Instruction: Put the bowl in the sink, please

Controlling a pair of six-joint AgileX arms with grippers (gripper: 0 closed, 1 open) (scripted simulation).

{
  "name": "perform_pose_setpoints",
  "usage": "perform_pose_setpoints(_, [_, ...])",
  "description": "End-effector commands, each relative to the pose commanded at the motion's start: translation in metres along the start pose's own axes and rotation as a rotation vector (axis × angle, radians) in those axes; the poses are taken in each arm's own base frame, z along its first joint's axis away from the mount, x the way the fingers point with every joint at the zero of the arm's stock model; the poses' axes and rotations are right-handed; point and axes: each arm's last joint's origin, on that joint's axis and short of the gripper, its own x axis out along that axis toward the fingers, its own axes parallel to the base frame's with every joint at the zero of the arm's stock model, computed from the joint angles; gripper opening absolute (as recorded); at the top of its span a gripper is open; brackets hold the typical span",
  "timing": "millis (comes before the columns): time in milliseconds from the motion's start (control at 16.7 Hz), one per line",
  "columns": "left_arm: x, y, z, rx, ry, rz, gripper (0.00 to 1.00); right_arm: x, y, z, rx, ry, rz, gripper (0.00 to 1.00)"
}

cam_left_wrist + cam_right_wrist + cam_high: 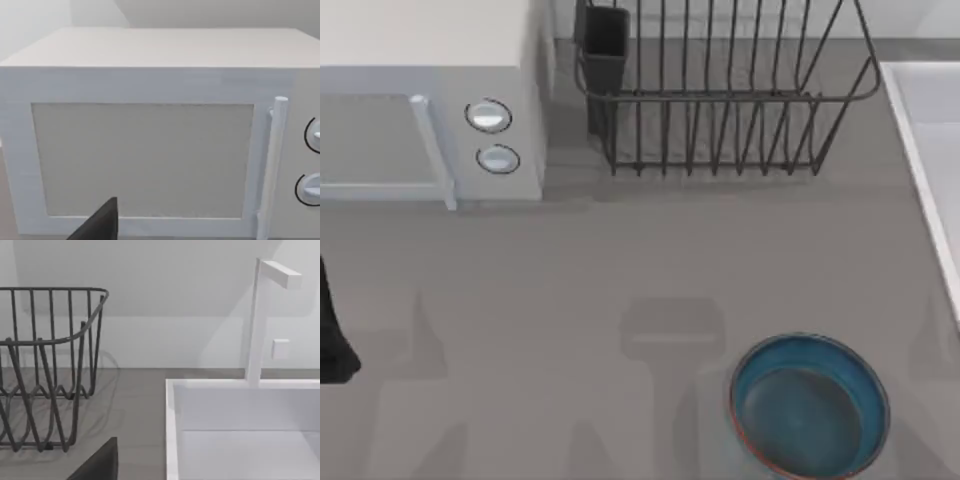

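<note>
The bowl [810, 405], glossy teal-blue with a thin reddish-brown rim, stands upright on the grey counter near the front, right of the middle. The sink [920, 140] is a pale basin with a raised rim at the table's right edge, well behind the bowl; the right wrist view looks into the sink [240, 405] from close by. A dark part of my left gripper [100, 225] faces the microwave door, and the left arm [332, 335] shows at the table's far left edge. A dark part of my right gripper [100, 465] hangs over the counter between rack and sink. Nothing touches the bowl.
A white microwave [430, 110] with two round knobs fills the back left. A dark wire dish rack [720, 90] stands at the back middle, just left of the sink. A white faucet [255, 325] rises behind the sink. Bare counter lies between the bowl and the sink.
</note>
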Motion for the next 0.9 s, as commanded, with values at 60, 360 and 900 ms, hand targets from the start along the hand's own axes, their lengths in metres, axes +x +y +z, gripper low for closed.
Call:
perform_pose_setpoints(60, [0.000, 0.000, 0.000, 0.000, 0.000, 0.000, 1.00, 0.000, 0.000, 0.000, 0.000, 0.000, 0.000, 1.00])
perform_pose_setpoints(360, [0.000, 0.000, 0.000, 0.000, 0.000, 0.000, 1.00, 0.001, 0.005, 0.018, 0.047, 0.107, 0.045, 1.00])
perform_pose_setpoints(900, [0.000, 0.000, 0.000, 0.000, 0.000, 0.000, 1.00, 0.056, 0.053, 0.065, 0.145, 0.976, 0.138, 1.00])
